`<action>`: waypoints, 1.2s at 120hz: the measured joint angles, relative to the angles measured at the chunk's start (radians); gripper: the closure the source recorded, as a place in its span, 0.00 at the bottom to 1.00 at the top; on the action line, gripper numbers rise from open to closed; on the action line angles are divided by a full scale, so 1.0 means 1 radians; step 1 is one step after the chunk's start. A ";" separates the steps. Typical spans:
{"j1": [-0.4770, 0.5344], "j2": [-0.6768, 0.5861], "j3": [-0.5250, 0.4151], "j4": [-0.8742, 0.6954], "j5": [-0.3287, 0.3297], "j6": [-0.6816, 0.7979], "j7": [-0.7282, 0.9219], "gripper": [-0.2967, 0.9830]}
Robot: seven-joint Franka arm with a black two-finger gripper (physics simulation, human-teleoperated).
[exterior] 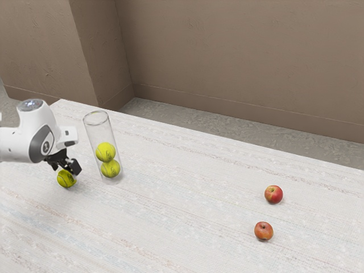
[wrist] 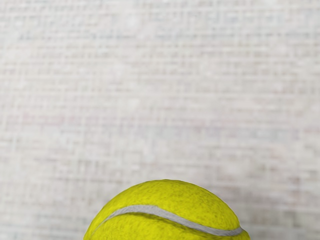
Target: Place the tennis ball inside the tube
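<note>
Tennis ball (exterior: 66, 180) rests on the table (exterior: 170, 193) at the exterior view's left, beneath my released pincer (exterior: 66, 169), its fingers (exterior: 75, 166) spread about the ball's top. Closing this high could squirt it away, since I might pinch only the upper curve. My arm (exterior: 41, 142) comes in nearly level, then bends down low over it. Just rightward stands the clear tube (exterior: 101, 133), two balls (exterior: 106, 152) inside; farther right, well apart, lie two apples (exterior: 273, 194).

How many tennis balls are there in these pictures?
3. Two are inside the clear tube, one above the other. The third ball is outside the tube, on the table, under the arm's jaws.
</note>
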 joint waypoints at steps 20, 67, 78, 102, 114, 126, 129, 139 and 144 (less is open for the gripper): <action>0.009 0.039 -0.001 0.006 -0.014 0.006 0.022 0.23; 0.009 0.057 -0.002 0.007 -0.021 0.024 0.053 0.46; 0.009 0.048 -0.002 0.006 -0.019 0.027 0.055 0.49; 0.008 -0.046 -0.006 -0.037 -0.013 0.017 0.053 0.55; 0.005 -0.184 -0.023 -0.054 -0.008 -0.045 0.048 0.57; 0.009 -0.348 -0.061 -0.051 -0.001 -0.168 0.028 0.58; 0.009 -0.381 -0.071 -0.046 0.001 -0.203 0.021 0.58; 0.007 -0.437 -0.114 0.026 0.005 -0.341 -0.010 0.57; 0.005 -0.440 -0.146 0.076 0.006 -0.406 -0.026 0.57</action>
